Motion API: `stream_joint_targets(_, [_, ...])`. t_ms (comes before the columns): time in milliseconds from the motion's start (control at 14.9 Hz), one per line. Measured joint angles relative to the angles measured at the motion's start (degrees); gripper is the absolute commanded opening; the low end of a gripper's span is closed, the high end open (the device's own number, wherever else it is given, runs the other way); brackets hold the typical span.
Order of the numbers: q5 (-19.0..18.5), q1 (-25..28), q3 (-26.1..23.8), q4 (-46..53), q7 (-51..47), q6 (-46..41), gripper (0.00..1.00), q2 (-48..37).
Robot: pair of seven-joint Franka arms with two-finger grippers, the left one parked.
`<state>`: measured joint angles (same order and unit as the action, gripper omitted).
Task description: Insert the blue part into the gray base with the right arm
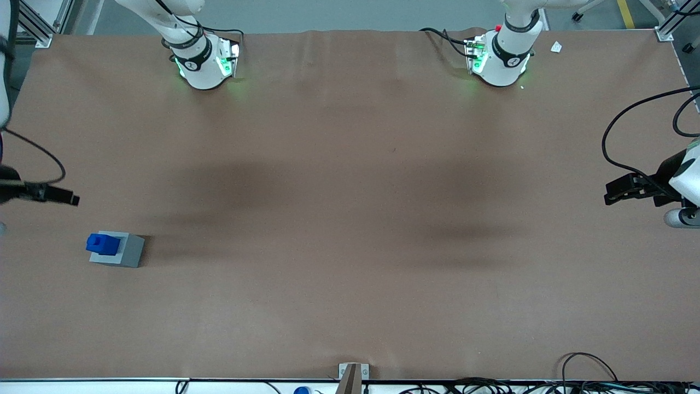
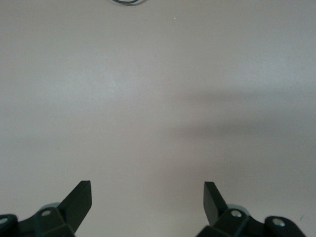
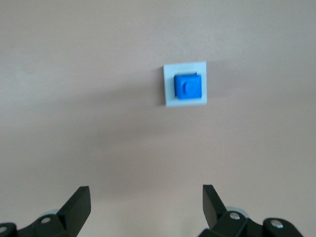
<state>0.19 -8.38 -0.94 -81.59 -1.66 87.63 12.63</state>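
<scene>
The blue part sits in the top of the gray base, its stub upward, on the brown table at the working arm's end. In the right wrist view the blue part fills the recess of the gray base. My right gripper hangs above the table, a little farther from the front camera than the base and apart from it. In the right wrist view the gripper is open and empty, with bare table between its fingers.
The two arm bases stand at the table's edge farthest from the front camera. A small white scrap lies near the parked arm's base. A metal bracket and cables sit at the nearest edge.
</scene>
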Motion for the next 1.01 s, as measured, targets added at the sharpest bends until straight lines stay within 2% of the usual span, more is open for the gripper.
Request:
stream_joint_targets(269, [-0.08,2.59,-0.1,-0.1,-2.34,-7.43,1.0,-10.55])
stream_joint_targets(471, [-0.08,2.68,-0.15,-0.95,-2.34,-9.44,1.0,-15.59])
stream_joint_targets(739, [-0.32,3.3,-0.7,-4.3,-2.42,-8.83,1.0,-18.02])
stream_joint_targets(1008, [-0.41,3.34,-0.67,-3.49,-2.42,-8.23,1.0,-18.08])
